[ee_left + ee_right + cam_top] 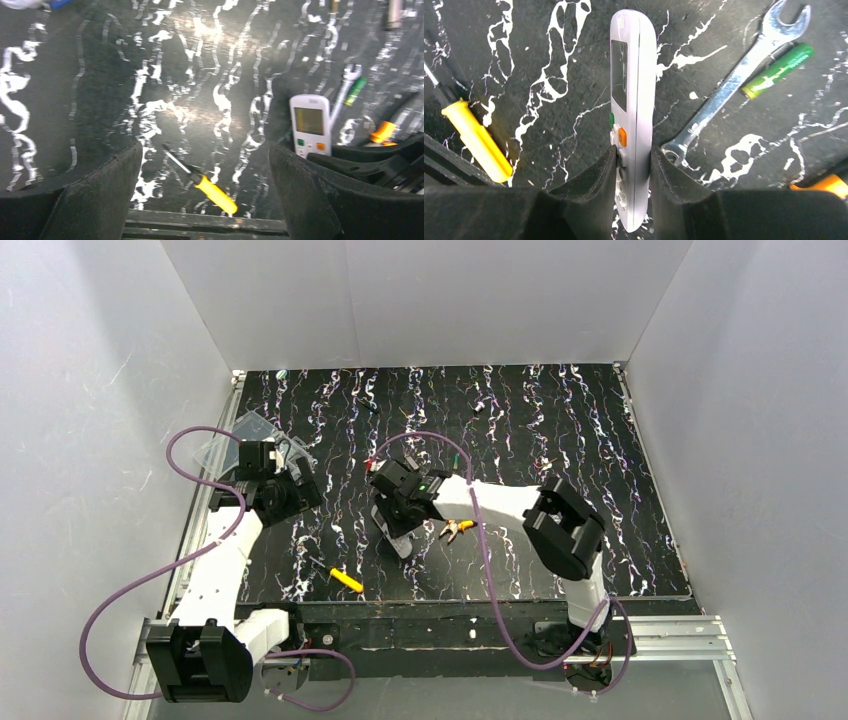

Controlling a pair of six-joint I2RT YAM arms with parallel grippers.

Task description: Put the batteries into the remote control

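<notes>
My right gripper [634, 150] is shut on the white remote control [633, 100] and holds it on its long edge just above the black mat, display and buttons facing left. In the top view the right gripper [395, 515] and the remote [400, 538] are at the mat's middle front. The remote also shows in the left wrist view [310, 125]. One green battery [780, 70] lies on the mat right of the remote, beside a wrench; it also shows in the left wrist view [355, 90]. My left gripper [205, 150] is open and empty at the left of the mat [295, 488].
A steel wrench [734, 80] lies between the remote and the battery. A yellow-handled screwdriver [345, 580] lies near the front edge. Orange-handled pliers [455, 530] lie right of the right gripper. A clear plastic box [240, 435] sits at the far left.
</notes>
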